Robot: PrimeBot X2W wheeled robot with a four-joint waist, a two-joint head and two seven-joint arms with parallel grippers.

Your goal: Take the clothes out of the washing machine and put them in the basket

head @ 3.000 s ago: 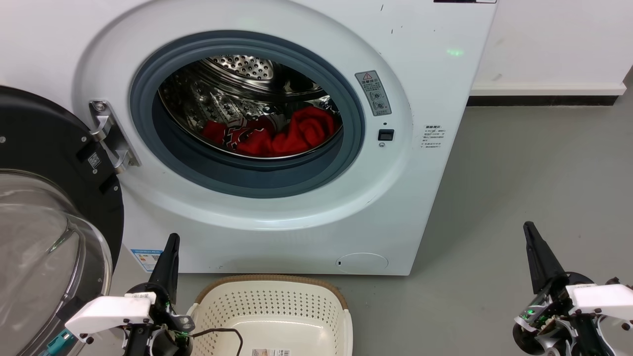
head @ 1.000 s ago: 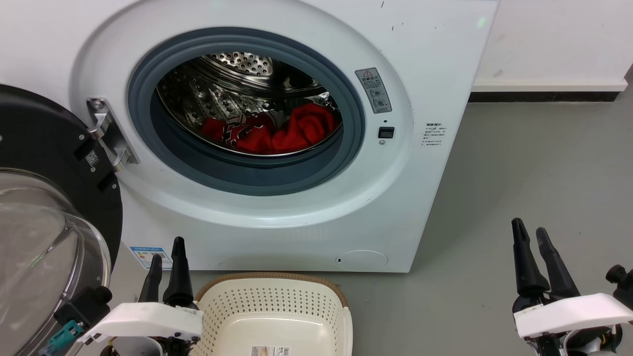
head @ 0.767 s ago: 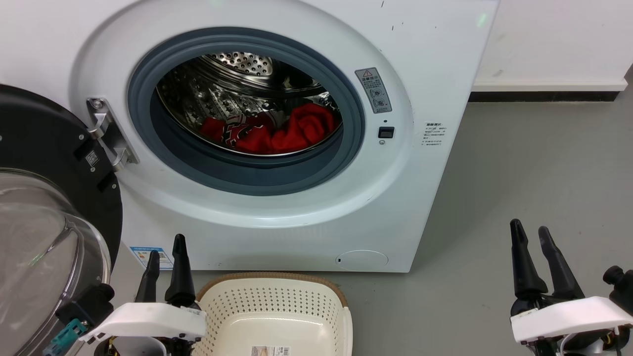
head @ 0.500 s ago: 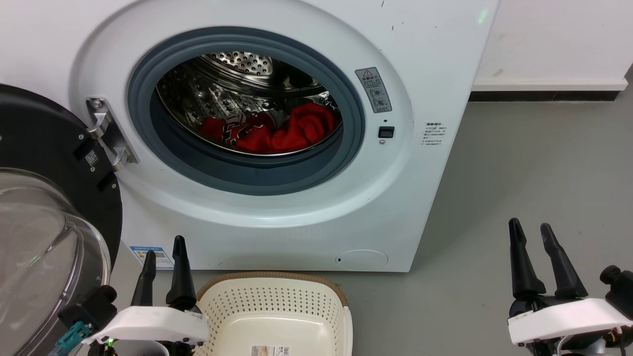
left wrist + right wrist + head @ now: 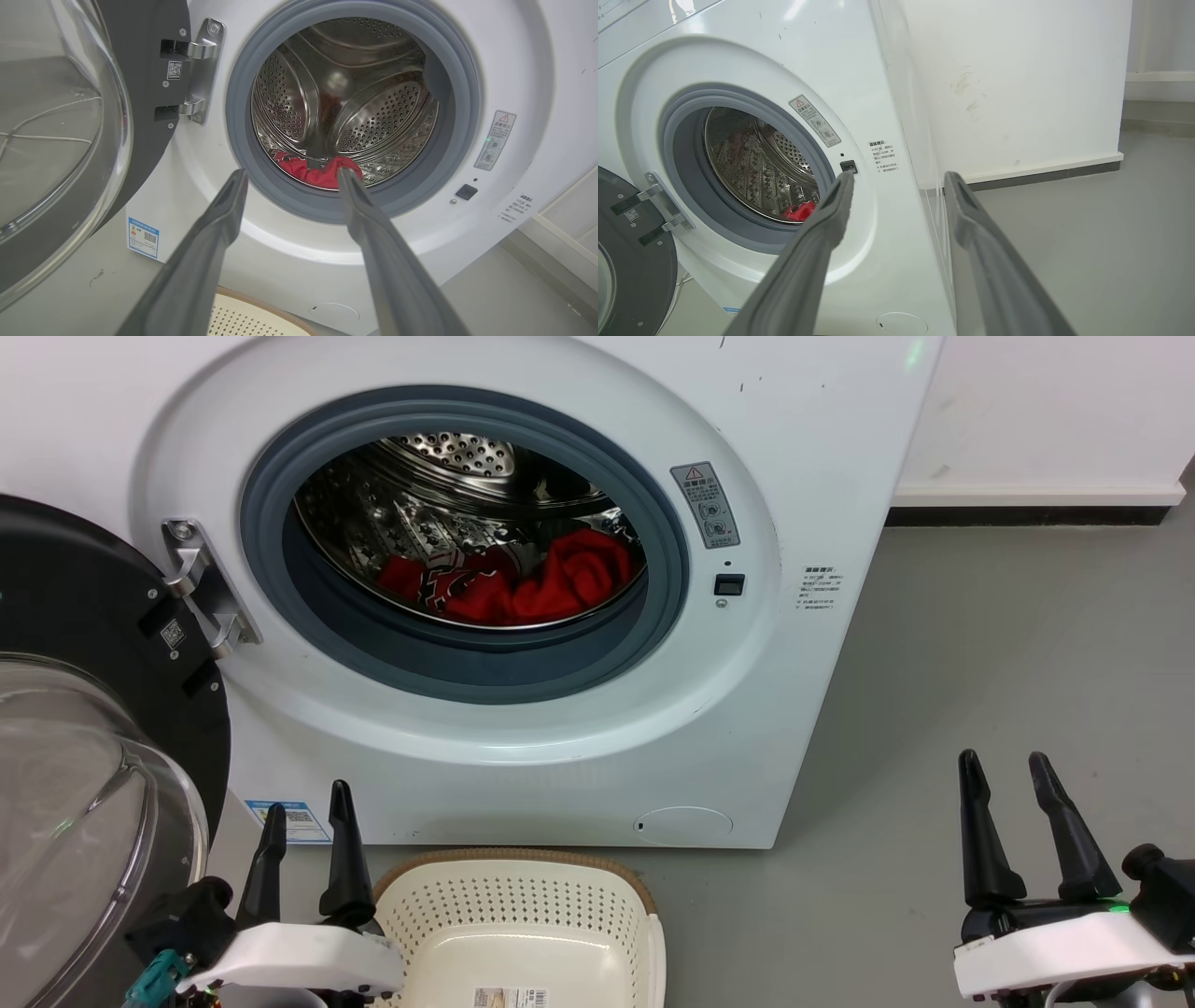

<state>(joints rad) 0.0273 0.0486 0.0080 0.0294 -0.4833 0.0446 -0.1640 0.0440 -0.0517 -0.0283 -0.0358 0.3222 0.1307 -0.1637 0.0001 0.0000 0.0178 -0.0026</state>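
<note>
Lying bunched at 6 o'clock in the drum (image 5: 420, 523) of the washing machine (image 5: 803, 476), the red clothes (image 5: 509, 588) look soft, light, prob. best pinched at a raised fold; left gripper (image 5: 306, 798) & right gripper (image 5: 1003, 756) both spread, empty.

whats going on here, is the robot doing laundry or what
Yes, a two-armed robot is about to unload the washing machine. Its door is swung open and the red clothes lie in the drum, untouched. The basket sits on the floor in front of the machine, with no clothes in the part that shows. The left hand and right hand are both open, low and holding nothing.
</note>
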